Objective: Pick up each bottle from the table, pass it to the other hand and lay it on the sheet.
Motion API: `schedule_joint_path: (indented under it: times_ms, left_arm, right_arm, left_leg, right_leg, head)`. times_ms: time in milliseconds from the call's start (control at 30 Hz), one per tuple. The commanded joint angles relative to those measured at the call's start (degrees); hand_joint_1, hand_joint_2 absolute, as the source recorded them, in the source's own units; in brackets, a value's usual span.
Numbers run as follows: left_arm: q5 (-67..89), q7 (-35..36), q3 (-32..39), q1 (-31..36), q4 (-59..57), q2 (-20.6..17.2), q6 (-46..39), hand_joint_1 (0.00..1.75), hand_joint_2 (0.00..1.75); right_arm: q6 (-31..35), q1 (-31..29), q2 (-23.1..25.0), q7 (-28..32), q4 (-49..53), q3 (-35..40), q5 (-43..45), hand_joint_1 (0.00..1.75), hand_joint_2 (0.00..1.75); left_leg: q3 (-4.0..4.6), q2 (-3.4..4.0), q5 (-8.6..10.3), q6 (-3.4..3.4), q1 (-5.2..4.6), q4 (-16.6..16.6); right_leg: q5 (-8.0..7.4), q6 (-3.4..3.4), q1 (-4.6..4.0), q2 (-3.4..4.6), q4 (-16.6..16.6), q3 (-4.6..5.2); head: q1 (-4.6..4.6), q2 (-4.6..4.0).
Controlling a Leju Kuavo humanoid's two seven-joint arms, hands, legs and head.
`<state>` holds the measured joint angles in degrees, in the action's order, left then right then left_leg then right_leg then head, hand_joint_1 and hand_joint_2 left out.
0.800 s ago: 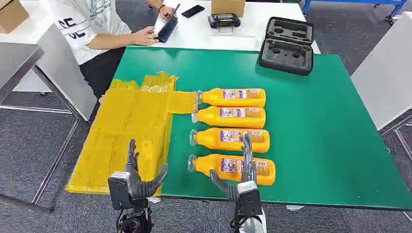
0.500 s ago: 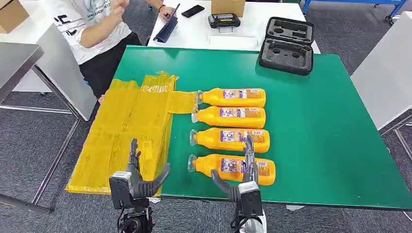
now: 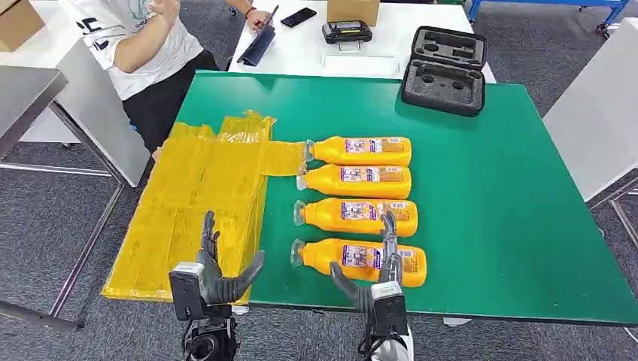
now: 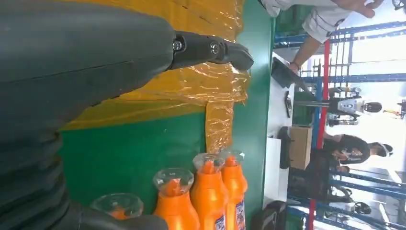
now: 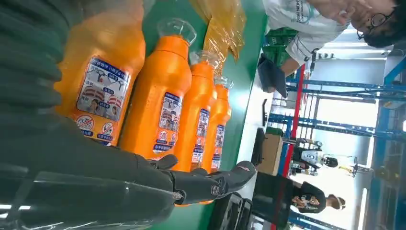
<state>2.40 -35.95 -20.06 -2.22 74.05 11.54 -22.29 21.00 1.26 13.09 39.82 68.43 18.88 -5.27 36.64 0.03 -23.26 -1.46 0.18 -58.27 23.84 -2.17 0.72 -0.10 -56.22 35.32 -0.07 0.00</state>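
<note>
Evidently, four orange plastic bottles with clear caps lay in a row on the green table [image 3: 489,226], the nearest bottle [image 3: 361,262] under the right hand [image 3: 376,274] — fingers spread, nothing held. The left hand [image 3: 214,274] was likewise spread over the crinkled yellow plastic sheet [image 3: 195,203]. The smooth, rigid, probably full bottle would best be gripped mid-body, at the label.

A black foam-lined case [image 3: 444,69] is set open at the far edge of the green table [image 3: 511,226]. Beyond it, on a white table [image 3: 301,49], a phone [image 3: 299,16], a black device [image 3: 347,32] and a cardboard box [image 3: 353,10] are seen, with a seated person [image 3: 143,45] beside them.
</note>
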Motion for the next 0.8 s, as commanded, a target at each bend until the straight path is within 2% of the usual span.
schedule_joint_path:
  times_ms: [33,133,167,267,300,367,400,433,600,633,667,700,733,767,800]
  left_arm:
    - [0.18,0.07,-0.09,1.98,-2.51,-0.86,0.37,0.00,1.75]
    - [1.93,-0.90,0.15,2.67,-2.36,-1.17,-0.52,0.00,1.75]
    - [5.20,-2.01,-0.46,3.17,-2.43,-1.52,-2.50,0.00,1.75]
    - [8.18,-1.97,-1.22,4.33,-2.69,-1.32,-3.24,0.00,1.75]
    - [8.30,-1.95,-1.25,4.45,-2.76,-1.17,-3.15,0.00,1.75]
    - [8.24,-1.94,-0.80,4.31,-2.81,-0.49,-2.51,0.00,1.75]
    - [8.22,-1.94,-0.62,4.23,-2.74,-0.38,-2.34,0.00,1.75]
    - [8.14,-2.07,-0.07,4.34,-2.67,-0.06,-2.18,0.00,1.75]
    - [8.13,-2.06,0.26,4.48,-2.70,-0.11,-2.06,0.00,1.75]
    - [7.70,-2.47,0.71,4.67,-2.86,0.14,-1.78,0.00,1.75]
    - [7.70,-2.45,0.82,4.86,-2.97,0.14,-1.72,0.00,1.75]
    - [7.37,-2.55,1.32,5.13,-2.94,0.41,-1.48,0.00,1.75]
    - [7.37,-2.55,1.69,5.03,-2.74,0.60,-1.37,0.00,1.75]
    - [7.38,-2.55,2.09,4.68,-2.16,0.69,-1.12,0.00,1.75]
    - [7.40,-2.55,2.29,4.46,-1.89,0.70,-1.00,0.00,1.75]
  right_arm:
    - [0.82,-1.61,-2.51,0.18,-1.20,2.42,0.28,0.00,1.75]
    - [1.47,-2.10,-3.48,0.18,-0.16,3.13,-0.64,0.00,1.75]
    - [1.96,-2.32,-3.77,0.18,0.46,3.17,-1.42,0.00,1.75]
    - [2.20,-3.06,-4.45,-0.23,1.98,2.95,-3.93,0.00,1.75]
    - [2.20,-3.03,-4.76,-0.85,2.65,3.03,-4.99,0.00,1.75]
    - [1.02,-2.50,-6.81,-6.28,6.97,3.61,-12.15,0.00,1.75]
    - [0.36,-2.30,-6.97,-7.09,8.16,3.03,-12.69,0.00,1.75]
    - [-0.13,-2.83,-8.55,-10.12,8.94,3.84,-16.80,0.00,1.75]
    - [-0.46,-2.69,-8.66,-10.40,9.19,3.33,-16.88,0.00,1.75]
    - [-0.54,-3.45,-9.85,-12.86,8.35,4.60,-20.60,0.00,1.75]
    - [-0.60,-3.37,-9.95,-13.07,8.80,4.51,-20.80,0.00,1.75]
    - [-2.57,-3.89,-11.27,-16.42,8.60,5.31,-23.44,0.00,1.75]
    - [-2.79,-4.11,-11.80,-17.90,9.05,5.35,-25.15,0.00,1.75]
    - [-4.97,-5.26,-13.00,-20.23,8.06,5.49,-26.82,0.00,1.75]
    - [-5.15,-5.54,-13.15,-20.39,7.97,4.95,-26.86,0.00,1.75]
  left_leg:
    - [-0.35,-0.01,-0.11,0.07,0.03,0.07]
    - [-0.46,0.03,-0.17,0.09,0.04,0.07]
    - [-0.16,-0.02,-0.05,0.05,0.02,0.04]
    - [-0.10,-0.03,-0.01,0.03,0.00,0.04]
    - [-0.47,-0.05,-0.16,0.09,0.04,0.06]
    - [-0.06,-0.05,0.00,0.02,-0.01,0.04]
    - [-0.40,-0.08,-0.14,0.07,0.03,0.04]
    - [-0.16,-0.07,-0.04,0.03,-0.01,0.03]
    - [-0.15,-0.04,-0.04,0.03,-0.01,0.03]
    - [-0.48,-0.04,-0.20,0.08,0.02,0.03]
    - [-0.23,-0.02,-0.08,0.04,-0.01,0.04]
    - [-0.45,-0.02,-0.16,0.07,0.02,0.06]
    - [-0.13,-0.04,-0.03,0.03,-0.01,0.04]
    - [-0.29,-0.03,-0.10,0.05,0.02,0.03]
    - [-0.19,-0.03,-0.06,0.03,0.00,0.02]
  right_leg:
    - [0.11,0.09,-0.03,0.00,0.07,-0.35]
    - [0.15,0.11,-0.04,0.03,0.06,-0.45]
    - [0.05,0.05,-0.02,-0.02,0.04,-0.17]
    - [0.02,0.04,0.00,-0.03,0.03,-0.11]
    - [0.16,0.12,-0.05,-0.04,0.05,-0.48]
    - [0.02,0.03,0.00,-0.05,0.02,-0.08]
    - [0.16,0.10,-0.03,-0.07,0.04,-0.43]
    - [0.06,0.04,0.01,-0.06,0.02,-0.19]
    - [0.04,0.03,0.01,-0.03,0.04,-0.17]
    - [0.19,0.10,-0.03,-0.03,0.05,-0.51]
    - [0.07,0.05,0.00,-0.02,0.04,-0.25]
    - [0.14,0.09,-0.02,-0.01,0.07,-0.46]
    - [0.02,0.03,0.00,-0.04,0.04,-0.16]
    - [0.08,0.06,-0.03,-0.03,0.06,-0.32]
    - [0.05,0.04,-0.01,-0.03,0.04,-0.22]
  head:
    - [-0.02,0.00]
    - [-0.02,0.00]
    - [-0.02,0.00]
    - [-0.02,0.00]
    - [-0.02,0.00]
    - [0.00,0.00]
    - [-0.02,0.00]
    - [-0.02,0.00]
    - [-0.02,0.00]
    - [-0.02,0.00]
    - [-0.02,0.00]
    - [-0.02,0.00]
    - [-0.02,0.00]
    - [-0.04,0.00]
    - [-0.02,0.00]
